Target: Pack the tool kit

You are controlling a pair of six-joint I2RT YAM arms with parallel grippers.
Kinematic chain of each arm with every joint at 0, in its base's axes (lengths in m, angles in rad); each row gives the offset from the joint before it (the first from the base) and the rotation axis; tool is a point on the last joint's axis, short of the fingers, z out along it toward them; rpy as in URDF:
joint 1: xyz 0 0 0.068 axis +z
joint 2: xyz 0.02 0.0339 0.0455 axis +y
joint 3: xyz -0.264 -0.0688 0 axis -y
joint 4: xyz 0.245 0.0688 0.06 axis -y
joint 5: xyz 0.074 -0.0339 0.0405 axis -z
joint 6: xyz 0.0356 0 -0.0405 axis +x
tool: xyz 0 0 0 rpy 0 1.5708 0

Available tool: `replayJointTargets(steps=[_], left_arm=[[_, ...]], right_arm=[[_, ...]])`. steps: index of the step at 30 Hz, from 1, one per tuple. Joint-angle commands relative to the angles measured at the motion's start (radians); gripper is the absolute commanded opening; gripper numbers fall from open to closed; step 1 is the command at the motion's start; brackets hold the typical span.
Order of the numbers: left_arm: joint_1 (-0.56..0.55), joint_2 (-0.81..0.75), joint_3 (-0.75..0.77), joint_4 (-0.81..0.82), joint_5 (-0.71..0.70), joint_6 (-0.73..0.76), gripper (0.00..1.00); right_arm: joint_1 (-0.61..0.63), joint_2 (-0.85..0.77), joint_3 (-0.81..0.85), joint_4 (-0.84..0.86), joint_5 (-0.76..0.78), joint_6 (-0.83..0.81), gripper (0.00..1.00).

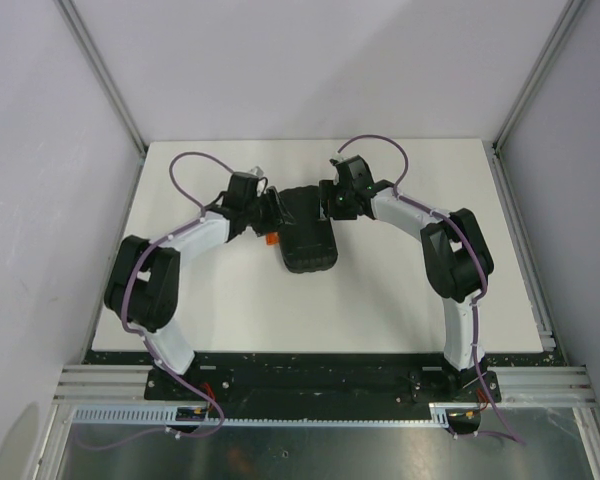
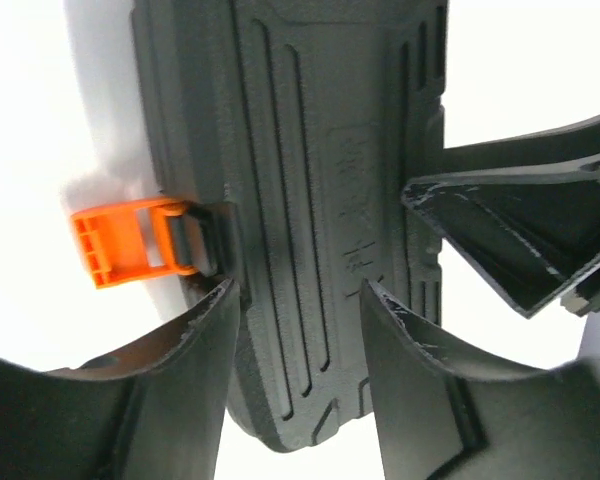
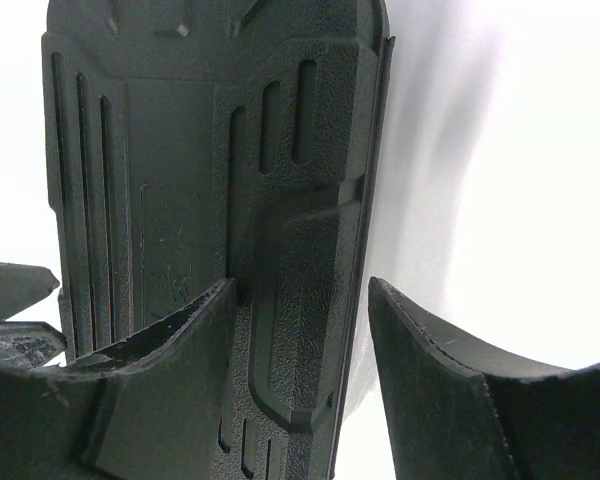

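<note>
Closest to the lens in the left wrist view: the left gripper (image 2: 298,290), its two dark fingers at the bottom of the frame, spread apart w/ nothing pinched btwn them. They hang over the tool kit case (image 2: 310,150), black ribbed plastic, outer shell up, lying flat. One finger sits by the case's edge next to the orange latch (image 2: 130,245), which sticks out sideways from that edge over the white table (image 1: 380,300). Whether the fingertips touch the shell, can't tell

Right wrist view: right gripper (image 3: 300,285) also spread, not pinching anything. One finger is over the case's shell, the other past the case's edge, over bare table, so the edge runs up btwn the two. Contact w/ the case: can't tell

From the top cam the case sits mid-table, toward the far side, long axis running away from the arm bases. Both arms reach in from either side & meet over its far end, left gripper on the latch side, right gripper opp. Each wrist cam catches a bit of the other gripper's fingers at the frame edge, so the two are close together. Case looks shut
</note>
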Motion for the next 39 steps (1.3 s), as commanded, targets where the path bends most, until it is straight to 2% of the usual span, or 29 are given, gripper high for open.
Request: replayJointTargets(steps=[1,7,12,15,20,25,28,33,36,39], left_arm=[[0.017,-0.094,-0.033,0.002,-0.078,0.011,0.59],[0.051,-0.123,-0.104,0.002,-0.106,-0.031,0.72],[0.059,-0.087,-0.117,0.013,-0.023,-0.02,0.81],[0.058,-0.074,-0.142,0.053,0.042,-0.017,0.86],[0.06,-0.114,-0.323,0.336,0.159,-0.083,0.98],[0.048,-0.074,-0.412,0.513,0.191,-0.121,0.99],[0.028,-0.04,-0.406,0.578,0.192,-0.126,0.93],[0.016,-0.01,-0.389,0.665,0.25,-0.165,0.7],[0.015,-0.028,-0.376,0.674,0.265,-0.166,0.54],[0.015,-0.065,-0.362,0.674,0.274,-0.164,0.31]], right_arm=[[0.011,0.062,-0.05,-0.107,0.046,-0.031,0.59],[0.004,0.057,-0.05,-0.108,0.058,-0.032,0.61],[0.0,0.042,-0.054,-0.123,0.083,-0.044,0.69],[-0.009,0.039,-0.066,-0.119,0.041,-0.054,0.73],[-0.02,0.051,-0.081,-0.1,-0.092,-0.059,0.75],[-0.022,0.068,-0.088,-0.092,-0.182,-0.055,0.75],[-0.022,0.071,-0.091,-0.093,-0.213,-0.052,0.75],[-0.015,0.081,-0.093,-0.105,-0.269,-0.04,0.71],[-0.003,0.098,-0.097,-0.11,-0.319,-0.025,0.67],[0.013,0.111,-0.107,-0.101,-0.362,-0.007,0.63]])
